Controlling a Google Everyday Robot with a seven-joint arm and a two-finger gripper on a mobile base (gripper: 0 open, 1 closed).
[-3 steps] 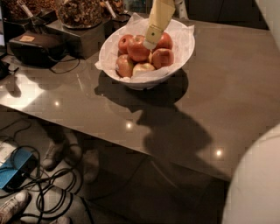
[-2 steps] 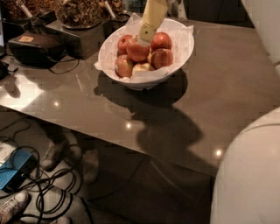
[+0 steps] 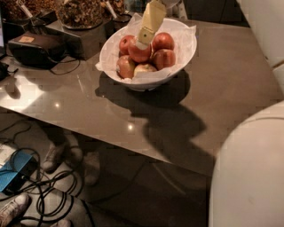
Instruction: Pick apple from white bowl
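The white bowl (image 3: 183, 53), lined with crinkled white paper, stands on the grey-brown table (image 3: 230, 88) at the back centre. It holds several apples. A deep-red apple (image 3: 138, 53) lies in the middle of the pile, with other red ones to its right (image 3: 163, 41) and paler ones in front (image 3: 144, 68). My gripper (image 3: 143, 43), pale yellow, comes down from the top of the view over the bowl. Its tip hovers above the middle red apple.
A black device (image 3: 35, 48) with a cable and a dark stand (image 3: 80, 37) with bowls of snacks (image 3: 82, 11) sit at the table's back left. Cables (image 3: 49, 195), a blue item (image 3: 11, 177) and shoes lie on the floor. My white body (image 3: 248, 173) fills the right.
My gripper has shifted a little to the left over the bowl, to above the middle red apple. My white body takes up more of the right side. The apples have not moved.
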